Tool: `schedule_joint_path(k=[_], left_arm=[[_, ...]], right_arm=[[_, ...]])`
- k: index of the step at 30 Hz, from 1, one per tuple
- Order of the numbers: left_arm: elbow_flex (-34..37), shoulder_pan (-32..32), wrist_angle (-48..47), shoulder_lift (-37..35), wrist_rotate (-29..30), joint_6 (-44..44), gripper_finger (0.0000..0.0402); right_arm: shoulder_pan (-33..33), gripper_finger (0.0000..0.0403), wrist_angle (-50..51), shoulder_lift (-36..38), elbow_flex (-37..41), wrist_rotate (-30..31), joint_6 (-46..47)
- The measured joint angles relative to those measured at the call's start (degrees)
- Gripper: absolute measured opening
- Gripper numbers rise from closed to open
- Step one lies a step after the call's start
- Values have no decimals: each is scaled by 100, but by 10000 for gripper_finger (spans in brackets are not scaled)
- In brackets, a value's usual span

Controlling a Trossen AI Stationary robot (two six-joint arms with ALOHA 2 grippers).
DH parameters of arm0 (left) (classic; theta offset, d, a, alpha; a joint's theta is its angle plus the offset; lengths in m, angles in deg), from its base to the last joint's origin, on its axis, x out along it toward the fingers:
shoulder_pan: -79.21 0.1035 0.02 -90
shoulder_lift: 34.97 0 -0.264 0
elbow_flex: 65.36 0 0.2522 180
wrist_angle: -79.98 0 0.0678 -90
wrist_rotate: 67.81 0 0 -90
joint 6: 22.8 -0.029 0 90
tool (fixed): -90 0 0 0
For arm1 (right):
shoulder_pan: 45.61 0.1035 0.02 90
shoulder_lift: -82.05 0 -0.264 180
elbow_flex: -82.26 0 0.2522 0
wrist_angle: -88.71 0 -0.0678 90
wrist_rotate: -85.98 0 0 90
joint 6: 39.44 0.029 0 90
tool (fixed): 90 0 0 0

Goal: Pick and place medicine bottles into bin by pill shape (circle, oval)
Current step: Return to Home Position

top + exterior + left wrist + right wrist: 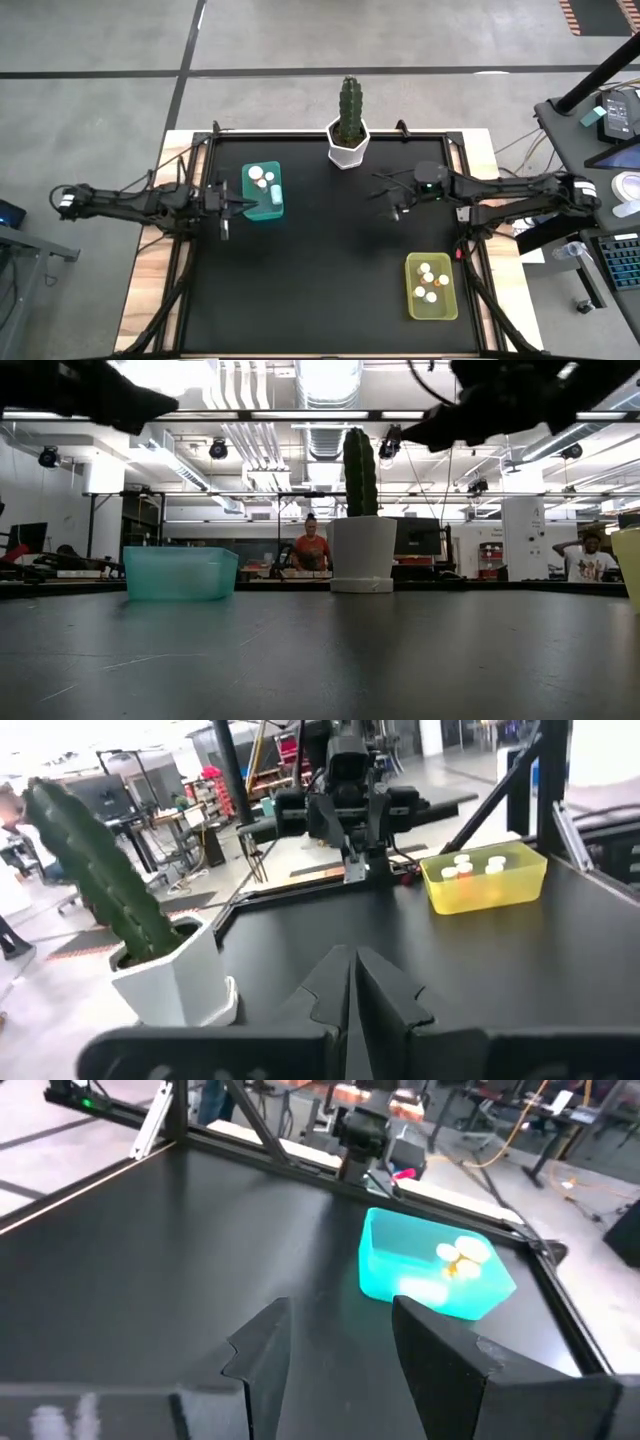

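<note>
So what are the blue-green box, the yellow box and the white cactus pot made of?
The blue-green box and the yellow box look like glossy plastic: light glows through their walls. The white six-sided cactus pot is smooth and solid white, maybe glazed ceramic, maybe plastic; the look leaves that open.

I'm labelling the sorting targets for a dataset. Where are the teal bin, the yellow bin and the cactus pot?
teal bin point(262, 212), high view, bare part of its floor.
yellow bin point(431, 310), high view, bare part of its floor.
cactus pot point(346, 155), high view, white outer wall.
</note>
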Motion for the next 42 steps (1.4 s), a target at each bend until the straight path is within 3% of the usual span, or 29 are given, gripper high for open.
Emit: schedule_joint_path(k=[13, 24, 33, 42], left_arm=[[1123, -2, 69, -2063, 55, 650, 5], [1489, -3, 440, -1896, 54, 843, 5], [1858, -4, 1094, -1923, 55, 836, 5], [1862, -5, 1111, -1811, 54, 978, 5]], right_arm=[[-42, 168, 615, 2926, 1507, 244, 157], [-42, 168, 1454, 4883, 2075, 257, 373], [-40, 168, 1219, 5674, 2581, 279, 275], [-42, 168, 757, 5676, 3074, 664, 785]])
